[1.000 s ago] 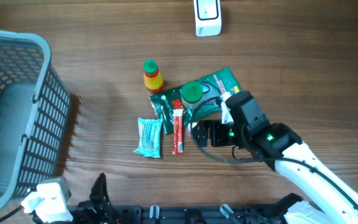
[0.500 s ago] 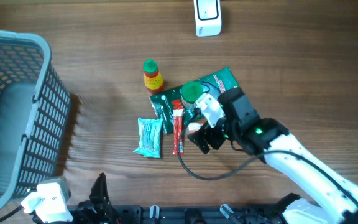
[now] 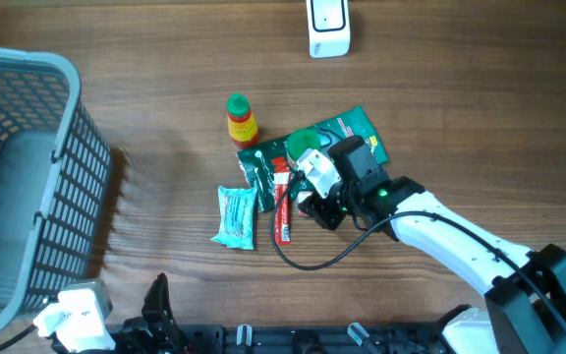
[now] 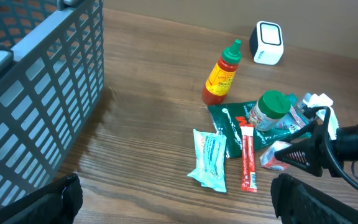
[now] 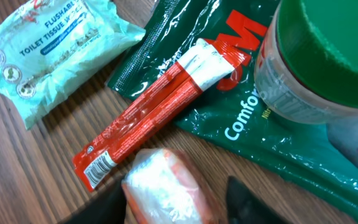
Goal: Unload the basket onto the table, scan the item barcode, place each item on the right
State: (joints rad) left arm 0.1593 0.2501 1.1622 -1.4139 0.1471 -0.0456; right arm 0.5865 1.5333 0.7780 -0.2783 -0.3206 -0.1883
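Right gripper point(image 5: 174, 198) is low over the bench point(image 3: 480, 108). Its fingers point(image 5: 244, 194) straddle a small clear-wrapped packet point(image 5: 163, 177); cannot tell whether they already pinch it. The packet lies just beside the red sachet stick point(image 5: 148, 124), near the edge of the green pouch point(image 5: 241, 134). Left gripper point(image 4: 176, 190) hangs at the near edge, fingers spread wide.

Judgement: close on the packet alone and keep the sachet out of the grip. Lift straight, then turn the barcode face toward the white scanner point(image 3: 328, 29) at the far side. The soft wrap may slip or crumple.
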